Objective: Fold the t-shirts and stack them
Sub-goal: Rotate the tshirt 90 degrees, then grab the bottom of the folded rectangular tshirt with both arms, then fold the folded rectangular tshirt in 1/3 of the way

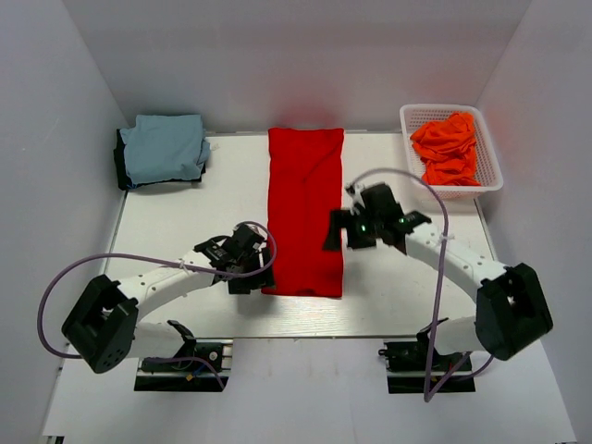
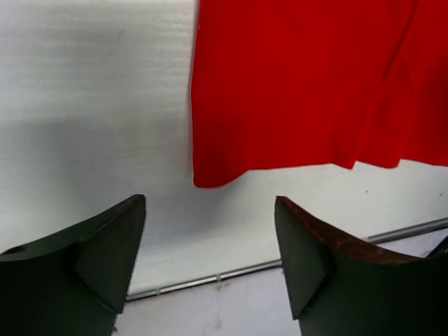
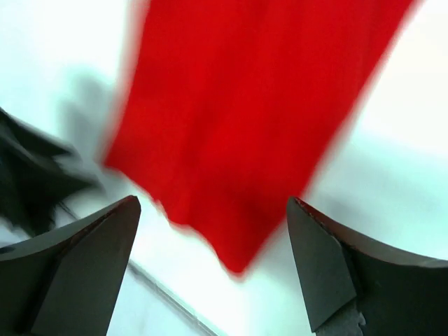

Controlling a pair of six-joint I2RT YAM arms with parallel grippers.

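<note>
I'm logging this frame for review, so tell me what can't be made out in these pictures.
Top view: what the dark layer under the light blue t-shirt is; the shirt covers it.
Top view: how many orange t-shirts fill the basket; they are bunched together.
Left wrist view: most of the red t-shirt; cut off by top and right edges.
Right wrist view: the dark shape at left; motion blur.

The red t-shirt is soft matt cloth, the basket white plastic mesh, the table smooth white.
</note>
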